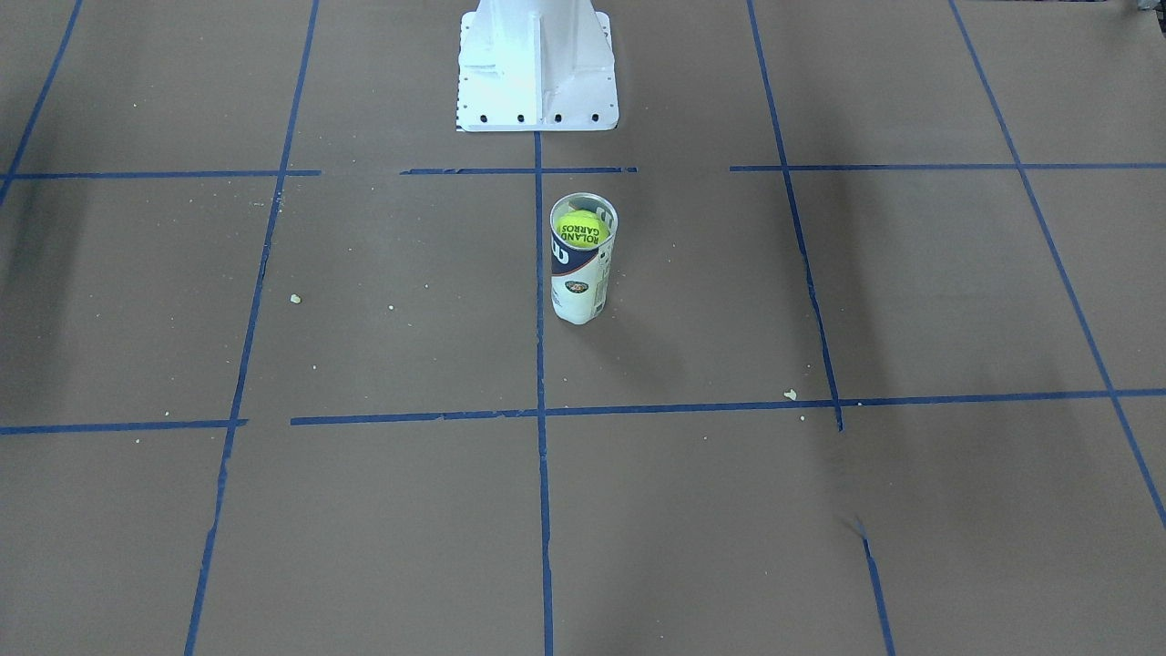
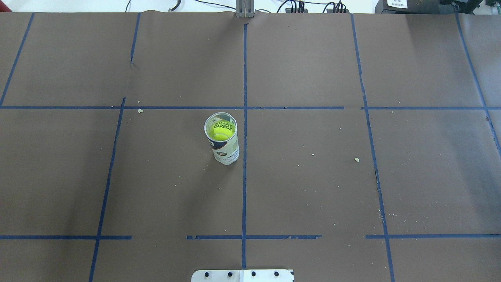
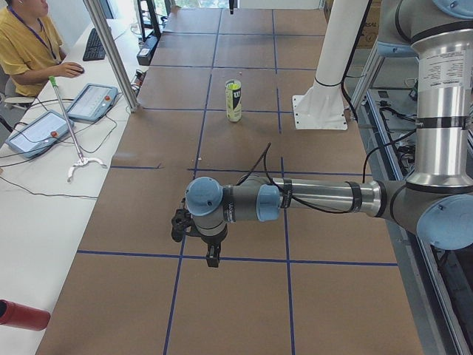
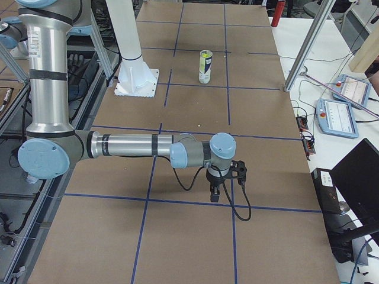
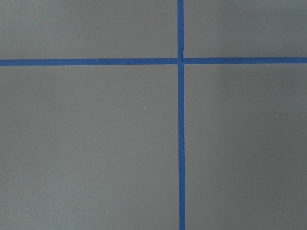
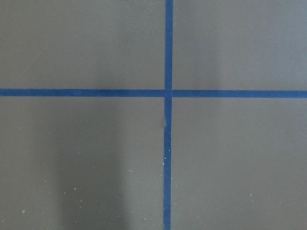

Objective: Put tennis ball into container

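The clear tube container (image 1: 580, 278) stands upright near the table's middle, just beside the centre tape line. The yellow-green tennis ball (image 1: 581, 228) sits inside it near the open top, its black lettering facing up. From overhead the ball (image 2: 221, 132) shows through the mouth of the container (image 2: 227, 152). My left gripper (image 3: 213, 257) hangs over the table's left end, far from the tube (image 3: 233, 100). My right gripper (image 4: 214, 194) hangs over the right end, equally far from the tube (image 4: 205, 67). Both show only in the side views, so I cannot tell whether they are open or shut.
The white metal base (image 1: 537, 73) stands behind the tube at the robot's edge. Blue tape lines (image 2: 244, 156) grid the brown table and small crumbs (image 2: 356, 159) lie scattered. An operator (image 3: 29, 44) sits at a side desk with tablets (image 3: 92, 102).
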